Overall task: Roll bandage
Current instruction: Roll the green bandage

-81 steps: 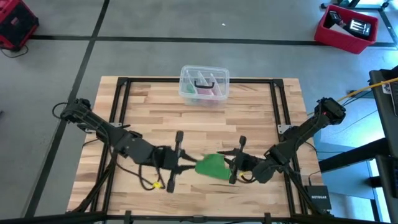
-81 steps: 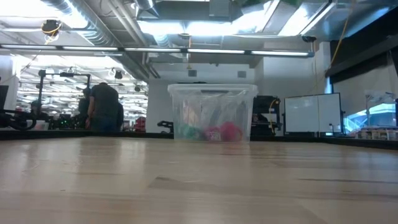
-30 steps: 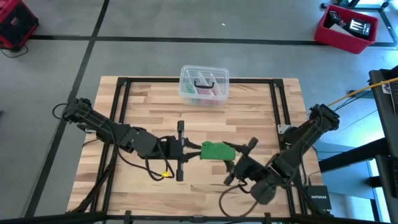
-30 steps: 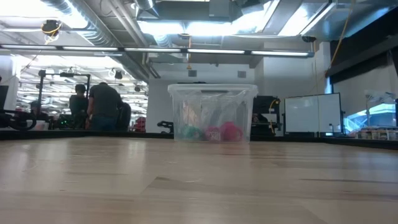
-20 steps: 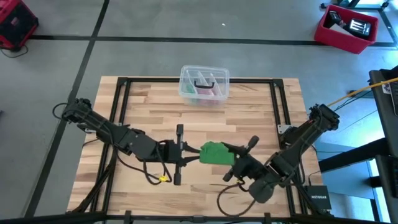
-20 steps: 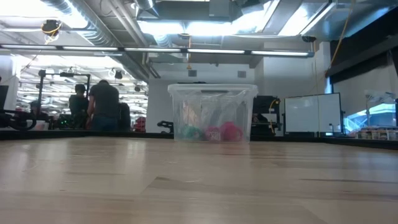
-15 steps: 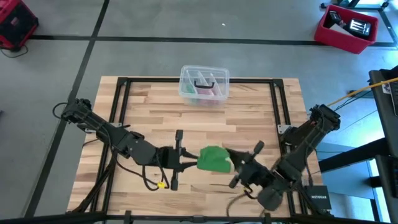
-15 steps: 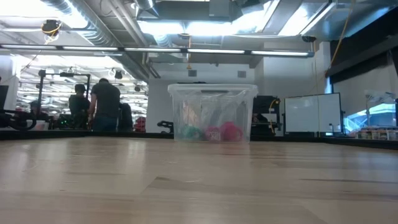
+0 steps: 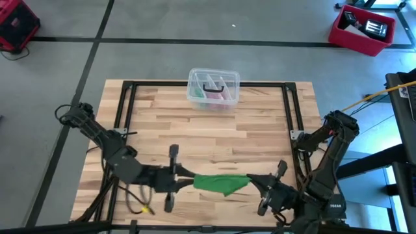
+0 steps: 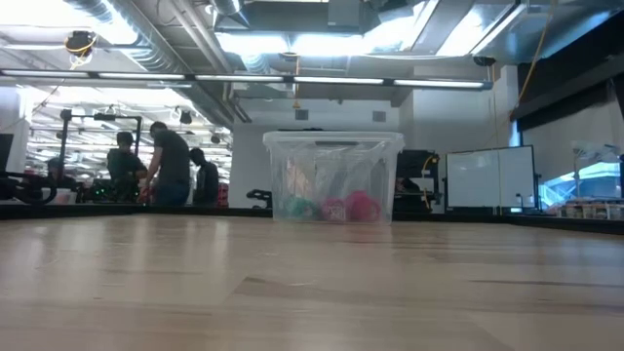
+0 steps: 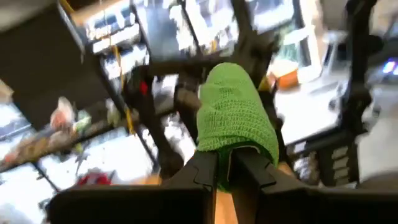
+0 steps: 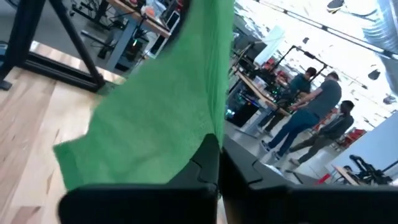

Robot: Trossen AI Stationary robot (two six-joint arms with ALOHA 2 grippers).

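Note:
The bright green bandage stretches as a short band above the table's near edge, between my two grippers. On its left end my left gripper is shut; its own wrist view shows the knitted cloth rising past the fingers. On the right end my right gripper is shut, with green cloth filling much of that wrist view. The low view shows neither arm nor the bandage. My left gripper pinches the bandage's left end between its two fingers, coming level from the table's left. The cloth stands bunched beyond the fingertips, clear of the table. My right gripper pinches the bandage's right end between its two fingers, coming about level from the table's right. The cloth spreads away from the fingers toward the left gripper, and its lower edge sags a little.
A clear plastic box with pink and dark items stands at the middle of the far edge and fills the centre of the low view. Black frame rails run along the table's sides. People stand far off in the room behind.
Both grippers have gone toward the table's near edge, the left one also leftward and the right one rightward. The right gripper has taken hold of the bandage's right end. The bandage, a compact lump before, is now drawn out into a longer band between them.

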